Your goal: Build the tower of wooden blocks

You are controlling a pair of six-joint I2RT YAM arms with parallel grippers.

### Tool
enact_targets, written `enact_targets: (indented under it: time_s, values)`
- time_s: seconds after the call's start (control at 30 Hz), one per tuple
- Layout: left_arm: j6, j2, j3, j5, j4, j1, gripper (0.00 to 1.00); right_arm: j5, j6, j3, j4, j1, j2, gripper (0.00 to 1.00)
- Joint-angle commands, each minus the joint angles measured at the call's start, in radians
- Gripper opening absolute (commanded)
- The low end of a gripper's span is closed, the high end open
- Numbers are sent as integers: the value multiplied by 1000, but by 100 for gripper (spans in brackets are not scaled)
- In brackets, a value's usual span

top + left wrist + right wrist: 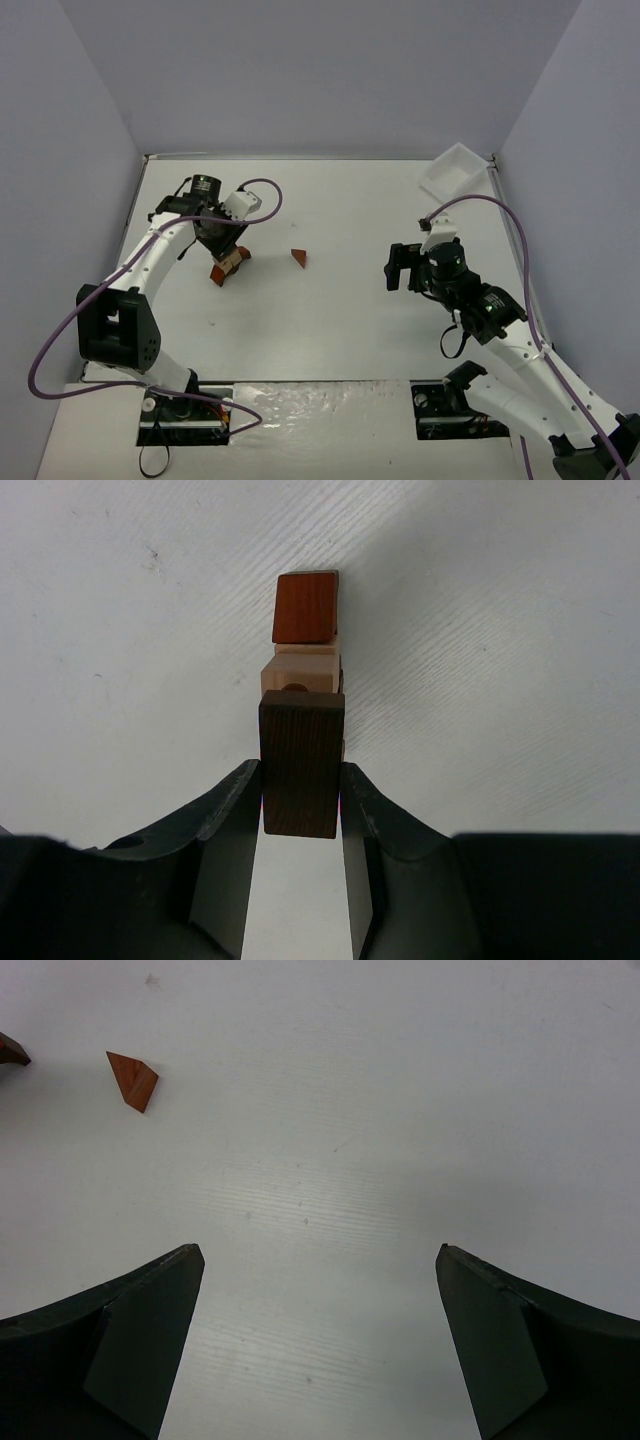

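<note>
My left gripper (300,780) is shut on a dark brown block (301,765) and holds it right over the tower (228,264), a small cluster at the table's left. In the left wrist view the tower shows a pale tan block (300,672) and a reddish-brown block (305,607) beyond the dark one. A loose reddish-brown wedge (299,258) lies on the table to the tower's right; it also shows in the right wrist view (132,1079). My right gripper (315,1260) is open and empty above bare table; in the top view it (400,267) hangs at the right.
A white plastic tray (452,171) leans at the table's far right corner. Grey walls close in the table on the left, back and right. Cables loop from both arms.
</note>
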Motion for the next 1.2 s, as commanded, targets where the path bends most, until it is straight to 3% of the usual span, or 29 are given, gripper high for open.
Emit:
enact_targets:
  time_s: [0.0, 0.23, 1.17]
  values:
    - [19, -11, 12, 2, 28, 9, 1, 6, 1, 12, 58, -5, 12, 100]
    - [10, -3, 9, -4, 35, 9, 6, 4, 0, 10, 58, -5, 9, 100]
    - [-26, 16, 1, 6, 49, 19, 6, -4, 3, 6, 61, -5, 10, 100]
